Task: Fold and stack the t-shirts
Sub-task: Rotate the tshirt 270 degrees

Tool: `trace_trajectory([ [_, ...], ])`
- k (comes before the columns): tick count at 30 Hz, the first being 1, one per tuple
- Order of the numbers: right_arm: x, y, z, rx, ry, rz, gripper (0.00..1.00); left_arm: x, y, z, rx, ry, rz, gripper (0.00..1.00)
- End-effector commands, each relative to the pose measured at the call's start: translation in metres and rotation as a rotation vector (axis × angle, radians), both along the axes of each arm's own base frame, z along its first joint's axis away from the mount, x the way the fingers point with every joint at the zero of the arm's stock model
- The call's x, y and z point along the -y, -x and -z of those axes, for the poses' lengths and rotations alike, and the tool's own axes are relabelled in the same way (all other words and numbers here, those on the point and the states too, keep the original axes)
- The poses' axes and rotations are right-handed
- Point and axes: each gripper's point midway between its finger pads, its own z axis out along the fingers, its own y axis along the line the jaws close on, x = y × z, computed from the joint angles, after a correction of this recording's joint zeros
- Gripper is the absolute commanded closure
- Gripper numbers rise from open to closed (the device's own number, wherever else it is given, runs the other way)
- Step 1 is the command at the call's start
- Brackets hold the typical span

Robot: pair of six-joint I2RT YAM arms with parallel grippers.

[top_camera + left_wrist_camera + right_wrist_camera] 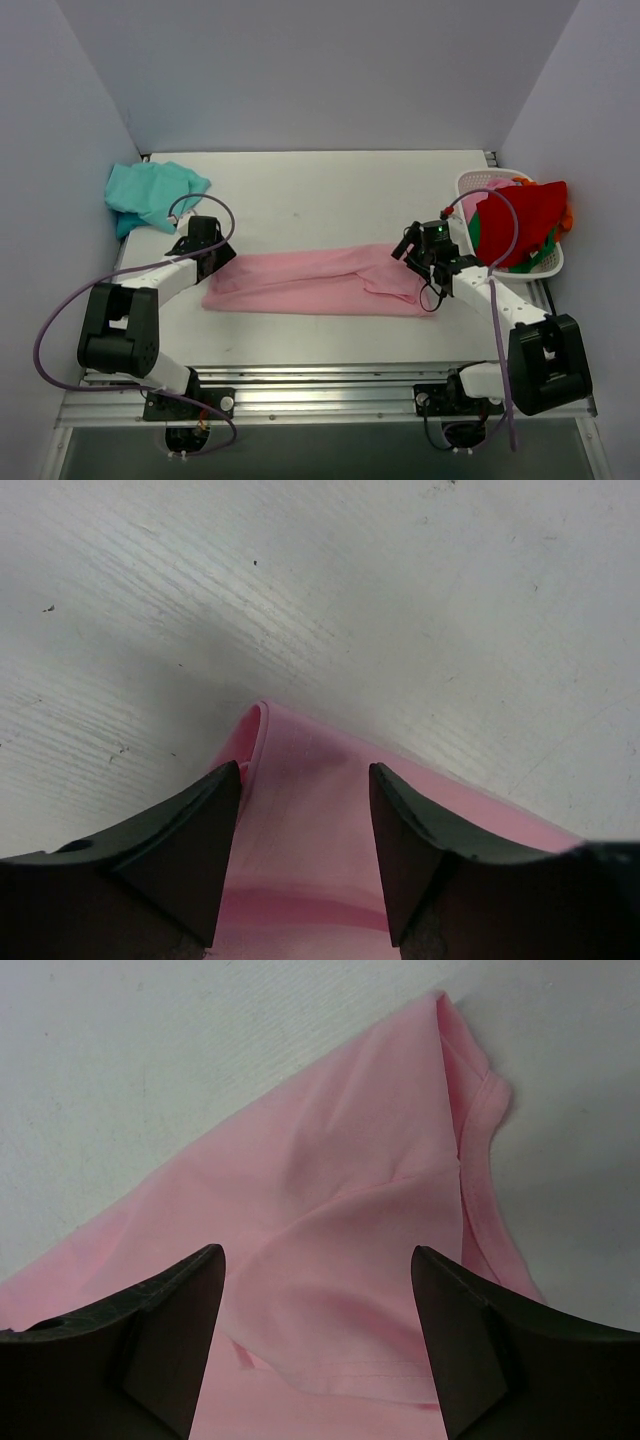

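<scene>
The light pink t-shirt (315, 282) lies folded into a long band across the middle of the table. My left gripper (205, 245) hangs open over its left end, and the left wrist view shows pink cloth (305, 850) between the spread jaws. My right gripper (415, 252) hangs open over its right end, above a folded sleeve and hem (340, 1300). Neither gripper holds cloth. The teal t-shirt (150, 194) lies crumpled at the far left of the table.
A white plastic basket (475, 185) at the right edge holds red (520, 225), green and orange garments. Grey walls close in the left, back and right. The bare white tabletop (330, 190) runs behind the pink shirt.
</scene>
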Motion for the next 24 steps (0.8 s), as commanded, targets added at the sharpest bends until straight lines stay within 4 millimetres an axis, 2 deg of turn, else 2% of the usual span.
trace_trajectory([
  [1, 0.000, -0.013, -0.010, 0.033, 0.004, -0.002, 0.30, 0.000, -0.019, -0.019, 0.083, 0.005, -0.027, 0.40],
  [3, 0.001, -0.014, -0.010, 0.035, 0.005, 0.000, 0.30, 0.000, -0.020, -0.020, 0.084, 0.008, -0.029, 0.45],
  [4, 0.001, -0.013, -0.008, 0.031, 0.008, -0.001, 0.30, 0.001, -0.023, -0.021, 0.085, 0.009, -0.028, 0.54],
  [9, 0.005, -0.013, -0.009, 0.030, 0.018, 0.003, 0.30, 0.002, -0.029, -0.018, 0.071, 0.013, -0.032, 0.72],
  [10, 0.007, -0.013, -0.009, 0.029, 0.021, 0.007, 0.30, 0.002, -0.029, -0.015, 0.065, 0.011, -0.034, 0.79],
  [12, 0.009, -0.012, -0.009, 0.028, 0.021, 0.009, 0.30, 0.001, -0.032, -0.015, 0.066, 0.012, -0.041, 0.87],
  [13, 0.012, -0.013, -0.009, 0.028, 0.023, 0.015, 0.30, 0.001, -0.032, -0.013, 0.060, 0.011, -0.043, 0.95],
  [18, 0.017, -0.014, -0.009, 0.026, 0.026, 0.021, 0.30, -0.006, -0.044, -0.016, 0.063, 0.012, -0.070, 0.98],
  [24, 0.024, -0.014, -0.006, 0.015, 0.031, 0.030, 0.30, -0.020, -0.054, -0.010, 0.029, 0.012, -0.113, 0.98],
])
